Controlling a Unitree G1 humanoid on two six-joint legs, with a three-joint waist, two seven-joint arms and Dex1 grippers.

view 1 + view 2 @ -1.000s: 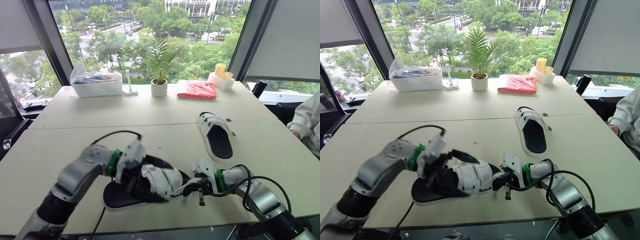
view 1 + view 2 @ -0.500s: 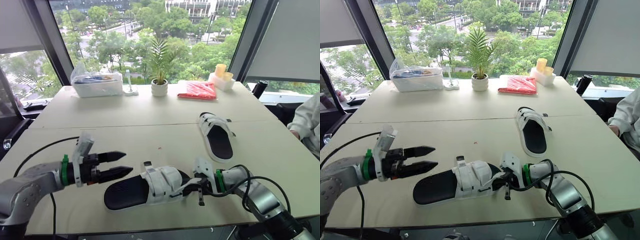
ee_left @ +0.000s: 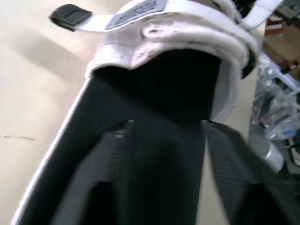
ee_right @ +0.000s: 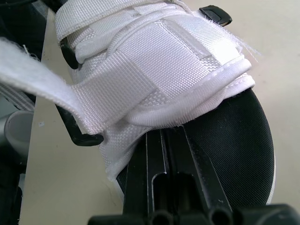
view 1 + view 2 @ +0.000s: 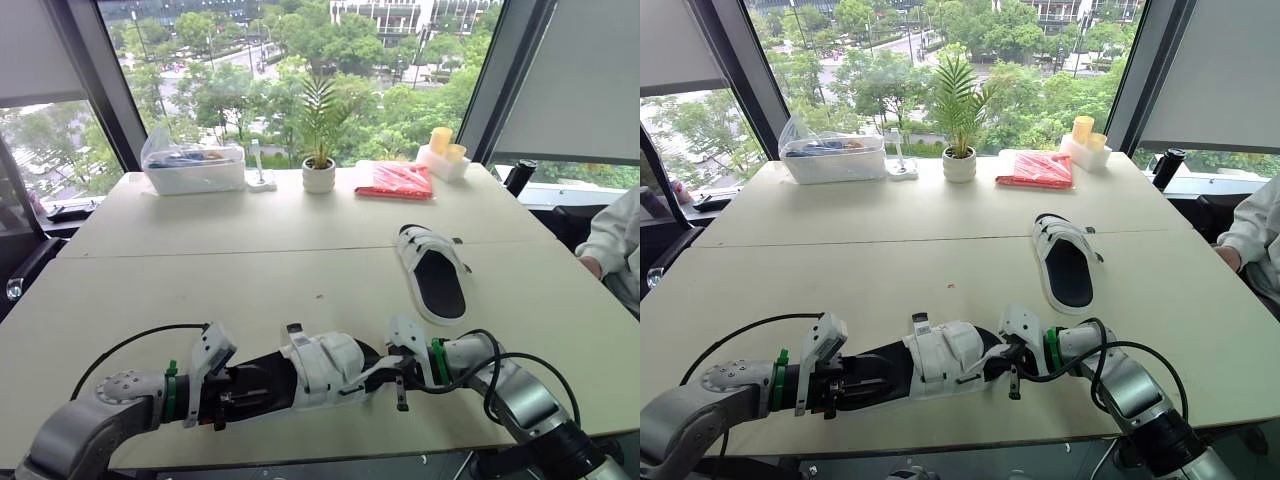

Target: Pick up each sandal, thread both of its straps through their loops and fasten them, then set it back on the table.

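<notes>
Left eye view: near sandal (image 5: 312,370) lies on the table (image 5: 250,270) between the two grippers.

Left gripper (image 3: 165,127) sits at the heel end, its two black fingers (image 3: 101,187) spread apart over the black footbed, and whether they touch it I cannot tell. Right gripper (image 4: 165,137) is at the toe end, fingers pressed together side by side, their tips just under the front edge of the white upper. A loose white strap (image 4: 42,70) trails back beside that gripper. One strap ending in a black tab (image 3: 70,15) sticks out past the upper on the left gripper's side. It carries a grey patch too blurred to read. Far sandal (image 5: 433,272) lies flat beyond the right gripper, well apart from both.
</notes>
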